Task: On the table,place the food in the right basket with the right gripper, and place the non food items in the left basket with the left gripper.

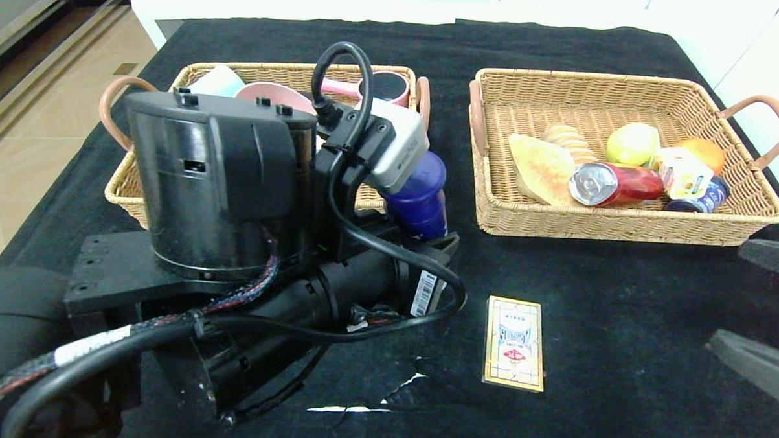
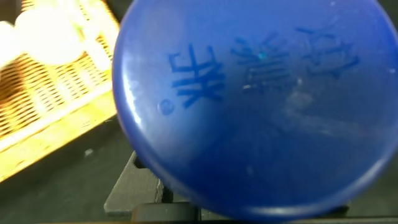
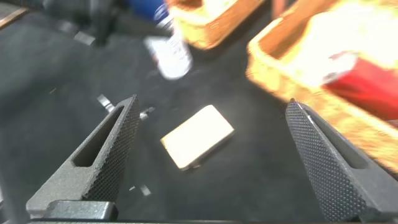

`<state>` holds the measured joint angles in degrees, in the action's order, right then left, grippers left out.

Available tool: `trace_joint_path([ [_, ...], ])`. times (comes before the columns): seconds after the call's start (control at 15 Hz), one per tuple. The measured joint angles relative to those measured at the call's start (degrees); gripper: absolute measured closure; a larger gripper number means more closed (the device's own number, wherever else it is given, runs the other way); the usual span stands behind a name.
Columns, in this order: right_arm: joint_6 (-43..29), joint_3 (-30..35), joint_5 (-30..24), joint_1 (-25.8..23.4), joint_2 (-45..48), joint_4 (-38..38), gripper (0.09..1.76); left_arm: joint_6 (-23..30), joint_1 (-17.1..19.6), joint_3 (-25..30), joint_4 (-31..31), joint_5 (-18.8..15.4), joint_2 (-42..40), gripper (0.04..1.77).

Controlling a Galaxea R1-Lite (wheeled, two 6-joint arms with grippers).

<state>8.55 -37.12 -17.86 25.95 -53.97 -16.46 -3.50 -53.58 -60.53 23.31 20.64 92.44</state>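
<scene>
My left gripper (image 1: 431, 230) is shut on a blue bottle (image 1: 423, 194), held just off the front right corner of the left basket (image 1: 125, 184). The bottle's round blue end (image 2: 261, 106) fills the left wrist view, with one black finger (image 2: 134, 190) showing beneath it. A yellow card box (image 1: 515, 343) lies flat on the black cloth in front of the baskets. My right gripper (image 1: 759, 310) stands open at the table's right edge. In its wrist view the gripper (image 3: 212, 102) points toward the card box (image 3: 198, 135), well short of it.
The right basket (image 1: 622, 224) holds bread (image 1: 540, 167), a red can (image 1: 614, 185), a lemon (image 1: 632, 143), an orange (image 1: 706, 152) and a carton (image 1: 686, 174). The left basket holds a pink mug (image 1: 387, 86) and a light blue cup (image 1: 216, 80). My left arm hides much of it.
</scene>
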Motion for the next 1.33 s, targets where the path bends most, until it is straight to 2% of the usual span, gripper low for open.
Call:
trace_joint_path([
  [0.2, 0.0, -1.5, 0.0, -2.3, 1.4, 0.1, 0.14, -0.1, -1.7, -4.5, -0.4, -0.5, 2.6, 0.98],
  [0.6, 0.0, -3.3, 0.0, -6.5, 4.3, 0.1, 0.14, -1.0, -7.4, -16.4, -3.4, -0.8, 10.3, 0.98],
  [1.0, 0.0, -4.1, -0.2, -9.8, 6.1, 0.1, 0.14, -2.1, -10.5, -19.9, -3.0, -1.4, 17.9, 0.98],
  [1.33, 0.0, -4.8, 0.0, -10.4, 7.5, 0.1, 0.14, -3.1, -11.0, -23.5, -3.0, -1.4, 21.6, 0.98],
])
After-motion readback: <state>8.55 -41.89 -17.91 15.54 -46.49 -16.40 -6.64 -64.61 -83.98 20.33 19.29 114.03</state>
